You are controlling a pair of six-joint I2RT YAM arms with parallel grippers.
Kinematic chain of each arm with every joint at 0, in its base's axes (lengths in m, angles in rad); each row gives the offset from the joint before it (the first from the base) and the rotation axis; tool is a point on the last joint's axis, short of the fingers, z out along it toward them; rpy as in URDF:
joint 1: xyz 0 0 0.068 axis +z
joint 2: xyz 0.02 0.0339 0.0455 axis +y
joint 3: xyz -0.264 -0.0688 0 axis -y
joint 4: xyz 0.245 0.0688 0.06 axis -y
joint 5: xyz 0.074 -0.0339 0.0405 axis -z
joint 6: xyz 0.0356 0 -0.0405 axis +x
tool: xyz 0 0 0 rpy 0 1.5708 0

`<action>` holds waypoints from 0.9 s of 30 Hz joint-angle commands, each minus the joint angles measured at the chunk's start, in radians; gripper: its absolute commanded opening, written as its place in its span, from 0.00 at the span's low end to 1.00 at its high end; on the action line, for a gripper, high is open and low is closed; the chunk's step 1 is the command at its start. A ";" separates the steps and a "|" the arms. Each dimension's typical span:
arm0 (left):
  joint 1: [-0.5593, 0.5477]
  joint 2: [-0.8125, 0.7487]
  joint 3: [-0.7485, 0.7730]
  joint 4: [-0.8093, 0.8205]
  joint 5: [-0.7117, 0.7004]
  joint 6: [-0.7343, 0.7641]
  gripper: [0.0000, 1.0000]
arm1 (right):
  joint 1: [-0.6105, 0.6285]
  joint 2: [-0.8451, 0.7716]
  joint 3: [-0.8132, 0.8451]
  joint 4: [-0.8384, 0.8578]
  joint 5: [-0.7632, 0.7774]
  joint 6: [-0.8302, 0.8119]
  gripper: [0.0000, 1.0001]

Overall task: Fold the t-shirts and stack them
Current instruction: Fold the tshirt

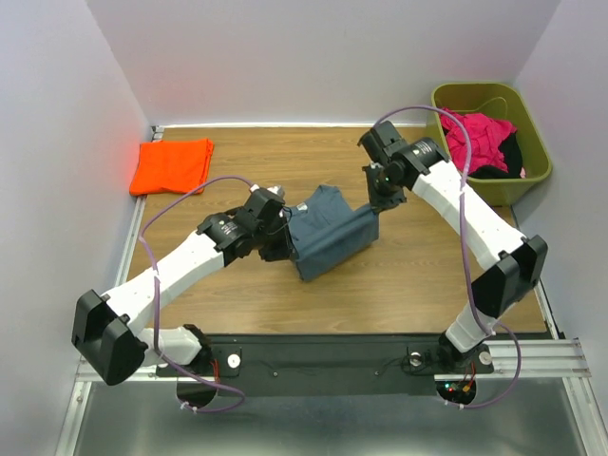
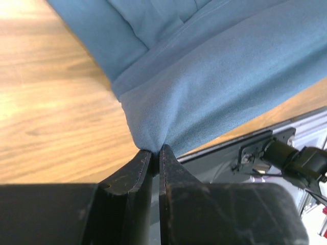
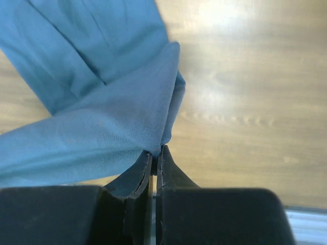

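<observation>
The slate blue-grey t-shirt (image 1: pixel 328 233) hangs partly folded between both arms at the table's middle. My left gripper (image 1: pixel 285 239) is shut on the blue-grey t-shirt at its left corner; in the left wrist view the cloth (image 2: pixel 214 76) bunches right at the tips of the gripper (image 2: pixel 156 151). My right gripper (image 1: pixel 377 211) is shut on the shirt's right corner, and the right wrist view shows the cloth (image 3: pixel 102 117) pinched at the tips of that gripper (image 3: pixel 157 151). The bright orange t-shirt (image 1: pixel 171 164) lies folded at the far left of the table.
An olive-green bin (image 1: pixel 532 171) holding pink and dark clothing (image 1: pixel 480 141) stands on the table's far right corner. White walls close in the left, back and right sides. A black metal rail (image 1: pixel 332 356) runs along the near edge.
</observation>
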 commanded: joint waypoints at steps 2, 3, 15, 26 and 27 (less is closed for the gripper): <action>0.051 0.030 0.036 -0.018 -0.019 0.069 0.00 | -0.025 0.081 0.115 0.024 0.070 -0.070 0.01; 0.061 0.036 0.031 -0.010 -0.019 0.077 0.00 | -0.026 0.109 0.138 0.035 0.066 -0.077 0.01; 0.200 0.135 0.014 0.083 0.010 0.144 0.00 | -0.034 0.311 0.293 0.116 0.062 -0.142 0.01; 0.286 0.276 0.026 0.152 0.007 0.228 0.00 | -0.040 0.477 0.428 0.176 0.048 -0.170 0.01; 0.292 0.299 0.029 0.161 0.004 0.235 0.00 | -0.045 0.492 0.426 0.190 0.048 -0.171 0.01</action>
